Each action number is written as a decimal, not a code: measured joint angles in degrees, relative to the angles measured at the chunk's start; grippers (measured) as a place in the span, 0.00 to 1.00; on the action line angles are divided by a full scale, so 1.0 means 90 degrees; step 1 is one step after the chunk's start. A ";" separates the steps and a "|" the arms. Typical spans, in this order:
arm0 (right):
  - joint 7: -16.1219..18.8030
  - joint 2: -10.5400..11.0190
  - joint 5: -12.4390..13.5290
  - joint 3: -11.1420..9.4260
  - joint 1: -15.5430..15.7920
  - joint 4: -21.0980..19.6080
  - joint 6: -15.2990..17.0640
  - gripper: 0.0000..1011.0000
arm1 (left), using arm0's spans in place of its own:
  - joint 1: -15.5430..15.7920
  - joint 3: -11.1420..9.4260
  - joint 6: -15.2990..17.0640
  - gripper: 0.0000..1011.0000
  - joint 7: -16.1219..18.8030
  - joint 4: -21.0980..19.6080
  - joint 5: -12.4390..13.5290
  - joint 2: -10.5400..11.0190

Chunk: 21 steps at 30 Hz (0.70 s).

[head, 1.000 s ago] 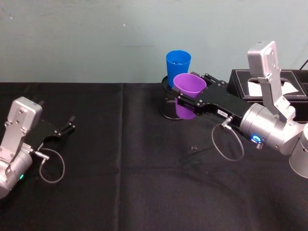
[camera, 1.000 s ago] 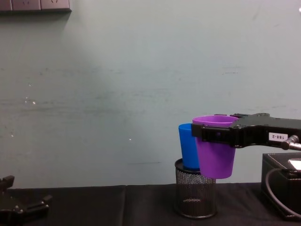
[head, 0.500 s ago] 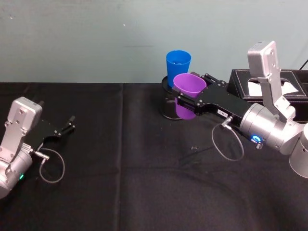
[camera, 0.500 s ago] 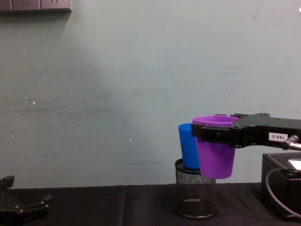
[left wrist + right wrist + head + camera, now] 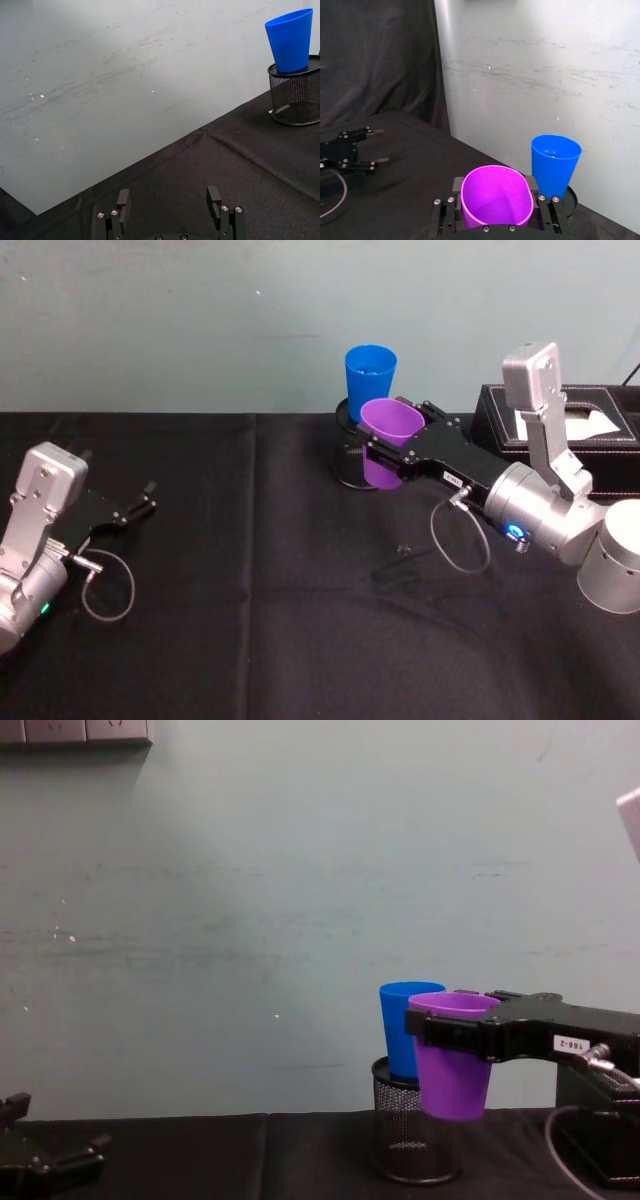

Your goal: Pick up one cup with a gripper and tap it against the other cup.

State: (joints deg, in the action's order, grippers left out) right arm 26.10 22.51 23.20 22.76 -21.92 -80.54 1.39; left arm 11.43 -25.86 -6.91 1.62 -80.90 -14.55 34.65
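Observation:
My right gripper (image 5: 392, 448) is shut on the purple cup (image 5: 389, 430), holding it upright above the table by its upper part. The blue cup (image 5: 370, 374) stands on a black mesh pen holder (image 5: 410, 1148) just behind the purple one. From the chest the purple cup (image 5: 452, 1058) overlaps the blue cup (image 5: 399, 1032); I cannot tell whether they touch. In the right wrist view the blue cup (image 5: 555, 161) sits just past the purple cup (image 5: 495, 196). My left gripper (image 5: 138, 507) rests open at the far left of the table.
A black tissue box (image 5: 560, 425) stands at the back right, close behind my right arm. A small dark bit (image 5: 402, 549) lies on the black cloth (image 5: 250, 620) near the middle. The pale wall runs right behind the mesh holder (image 5: 295, 97).
My right gripper has sunk a little with the purple cup, so its rim now sits below the blue cup's rim. The left arm has not moved.

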 joint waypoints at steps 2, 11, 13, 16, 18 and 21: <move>0.0063 -0.0078 0.0015 0.0001 -0.0126 0.0248 -0.0061 0.73 | 0.0000 0.0000 0.0000 0.99 0.0000 0.0000 0.0000 0.0000; 0.0264 -0.0329 0.0014 0.0064 -0.0618 0.1010 -0.0256 0.73 | 0.0000 0.0000 0.0000 0.99 0.0000 0.0000 0.0000 0.0000; 0.0295 -0.0380 -0.0025 0.0094 -0.0740 0.1154 -0.0291 0.73 | 0.0000 0.0000 0.0000 0.99 0.0000 0.0000 0.0000 0.0000; 0.0315 -0.0439 -0.0079 0.0129 -0.0894 0.1328 -0.0321 0.73 | 0.0000 0.0000 0.0000 0.99 0.0000 0.0000 0.0000 0.0000; 0.0321 -0.0467 -0.0095 0.0137 -0.0966 0.1410 -0.0335 0.73 | 0.0000 0.0000 0.0000 0.99 0.0000 0.0000 0.0000 0.0000; 0.0360 -0.0510 -0.0127 0.0141 -0.1100 0.1551 -0.0350 0.73 | 0.0000 0.0000 0.0000 0.99 0.0000 0.0000 0.0000 0.0000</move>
State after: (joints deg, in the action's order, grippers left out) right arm 29.34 17.92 22.06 24.03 -31.83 -66.58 -1.75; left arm 11.43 -25.86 -6.91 1.62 -80.90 -14.55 34.64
